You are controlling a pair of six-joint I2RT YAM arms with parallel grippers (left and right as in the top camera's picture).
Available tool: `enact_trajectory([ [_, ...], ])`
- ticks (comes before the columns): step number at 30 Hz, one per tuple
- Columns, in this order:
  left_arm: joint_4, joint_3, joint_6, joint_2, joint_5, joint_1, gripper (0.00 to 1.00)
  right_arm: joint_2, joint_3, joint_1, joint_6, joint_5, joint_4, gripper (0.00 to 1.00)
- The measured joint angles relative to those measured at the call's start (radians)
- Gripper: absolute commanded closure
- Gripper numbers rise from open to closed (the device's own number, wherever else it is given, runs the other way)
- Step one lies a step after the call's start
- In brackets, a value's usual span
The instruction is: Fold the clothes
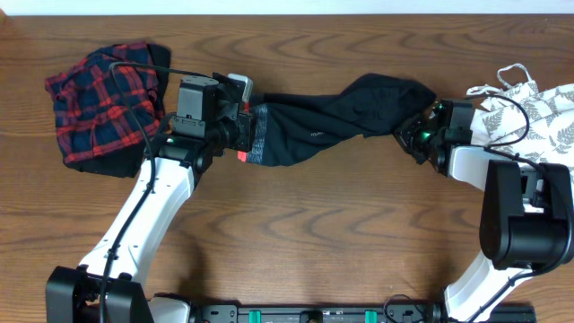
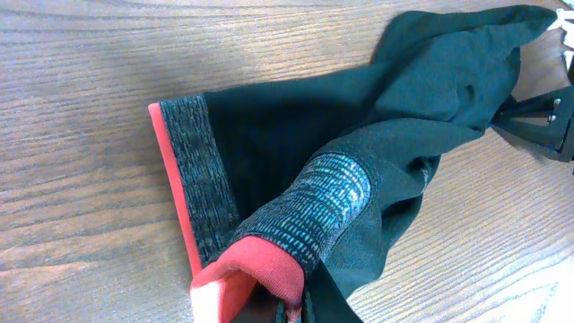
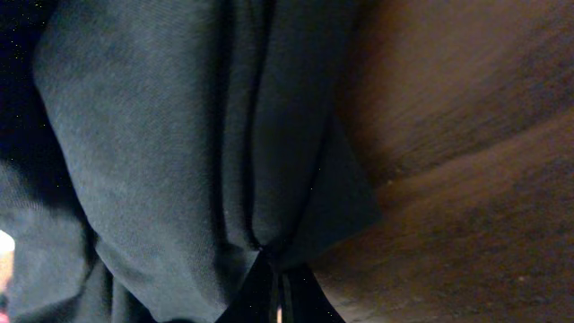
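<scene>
The black leggings (image 1: 332,121) lie stretched across the middle of the table, waistband end at the left. My left gripper (image 1: 244,135) is shut on the grey-and-coral-red waistband (image 2: 260,269), lifting one fold of it; the leggings also fill the left wrist view (image 2: 377,135). My right gripper (image 1: 414,133) is shut on the black fabric at the right end; it fills the right wrist view (image 3: 179,135), pinched at the fingertips (image 3: 273,287). The red-navy plaid piece (image 1: 103,103) lies bunched at the far left. The white leaf-print top (image 1: 538,108) lies at the far right.
The wooden table (image 1: 314,233) carries everything. The left arm's cable loops over the plaid piece. The right arm's base stands at the front right.
</scene>
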State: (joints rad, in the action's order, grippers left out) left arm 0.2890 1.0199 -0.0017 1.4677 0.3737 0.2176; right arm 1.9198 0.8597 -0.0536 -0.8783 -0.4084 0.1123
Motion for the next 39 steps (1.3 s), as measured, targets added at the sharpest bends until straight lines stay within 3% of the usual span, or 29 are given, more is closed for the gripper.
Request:
enact_trajectory([
  [10,0.0,0.0,0.0,0.0,-0.008,0.0,0.94,-0.296,-0.098,0.011,0.159,0.148,-0.282,0.99],
  [17,-0.004,0.0,0.0,-0.029,-0.098,-0.019,0.94,-0.563,0.034,-0.083,0.289,0.191,-0.481,0.99],
  [28,-0.062,0.0,-0.001,-0.238,-0.138,-0.054,0.94,-0.576,0.325,-0.181,0.521,0.22,-0.715,0.99],
  [39,-0.04,0.0,-0.003,-0.293,-0.165,-0.054,0.94,-0.576,0.421,-0.246,0.583,0.279,-0.78,0.99],
])
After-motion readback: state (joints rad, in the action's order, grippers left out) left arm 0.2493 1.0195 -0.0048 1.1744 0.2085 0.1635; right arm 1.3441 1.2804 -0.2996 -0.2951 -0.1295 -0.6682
